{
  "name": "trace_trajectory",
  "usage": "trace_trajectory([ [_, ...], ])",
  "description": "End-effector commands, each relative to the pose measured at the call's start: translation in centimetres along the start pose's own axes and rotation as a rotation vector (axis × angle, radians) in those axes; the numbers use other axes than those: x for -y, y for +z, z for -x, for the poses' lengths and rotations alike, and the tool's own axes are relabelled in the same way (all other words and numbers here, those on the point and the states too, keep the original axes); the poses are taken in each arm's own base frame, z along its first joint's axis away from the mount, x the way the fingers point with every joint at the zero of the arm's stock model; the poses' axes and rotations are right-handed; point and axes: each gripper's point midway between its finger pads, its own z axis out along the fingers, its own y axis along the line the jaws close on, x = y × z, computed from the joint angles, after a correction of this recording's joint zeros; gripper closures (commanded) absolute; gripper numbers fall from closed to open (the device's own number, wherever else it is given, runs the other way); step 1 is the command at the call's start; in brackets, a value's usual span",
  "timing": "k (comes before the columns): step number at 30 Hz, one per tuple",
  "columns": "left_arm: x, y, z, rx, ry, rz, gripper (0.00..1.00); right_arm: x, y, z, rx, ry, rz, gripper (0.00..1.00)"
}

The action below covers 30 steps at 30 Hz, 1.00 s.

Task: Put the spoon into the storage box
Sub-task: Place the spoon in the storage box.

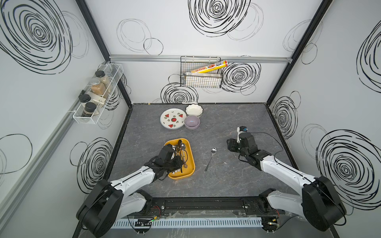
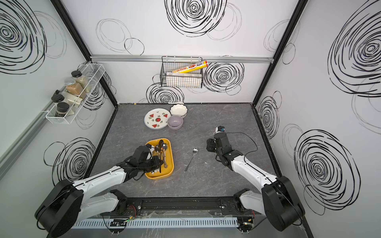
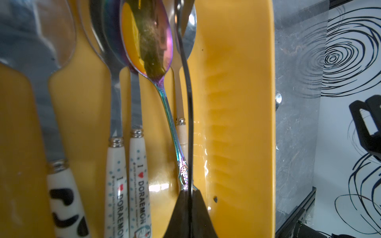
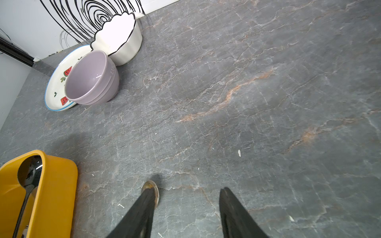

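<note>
Nearest, the left gripper (image 3: 190, 192) is closed on the thin handle end of a black spoon (image 1: 180, 142). That spoon lies lengthwise within the box (image 1: 190, 154), above other spoons (image 3: 116, 175) already stored there. Whether it rests on them I cannot tell. It looks delivered but not released.

Just beyond, to the right, a silver spoon (image 1: 214, 150) lies on the surface (image 1: 226, 185), apart from the box, and seems left to do. The right gripper (image 4: 185, 206) hovers by its bowl, jaws about half open and empty; one finger crosses the bowl in the wrist view.

Farthest, a plate (image 1: 172, 118), a lilac bowl (image 1: 192, 122) and a white bowl (image 1: 194, 109) stand near the back wall.
</note>
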Motion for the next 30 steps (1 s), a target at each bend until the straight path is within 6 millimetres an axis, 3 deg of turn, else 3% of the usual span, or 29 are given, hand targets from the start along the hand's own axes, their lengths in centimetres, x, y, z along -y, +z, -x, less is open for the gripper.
trace_trajectory([
  [1,-0.1,0.2,0.3,0.012,-0.007,-0.007,0.91,0.1,0.1,0.3,0.012,-0.003,-0.002,0.45],
  [5,-0.3,0.4,0.1,0.001,-0.011,-0.001,0.85,0.1,0.1,0.3,0.011,-0.005,-0.002,0.45],
  [14,-0.1,0.2,0.4,0.005,-0.001,0.0,0.81,0.0,0.2,0.4,0.008,-0.004,0.001,0.45],
  [19,0.9,-0.7,1.2,0.029,0.03,-0.008,0.66,0.1,0.4,0.0,-0.003,-0.007,0.005,0.45],
  [24,2.5,-3.0,2.7,0.083,0.086,0.005,0.57,-1.2,0.6,-0.8,-0.059,-0.037,0.069,0.45],
  [30,4.0,-8.5,6.6,0.258,0.154,0.108,0.44,-3.9,1.5,-3.8,-0.243,-0.064,0.072,0.46],
])
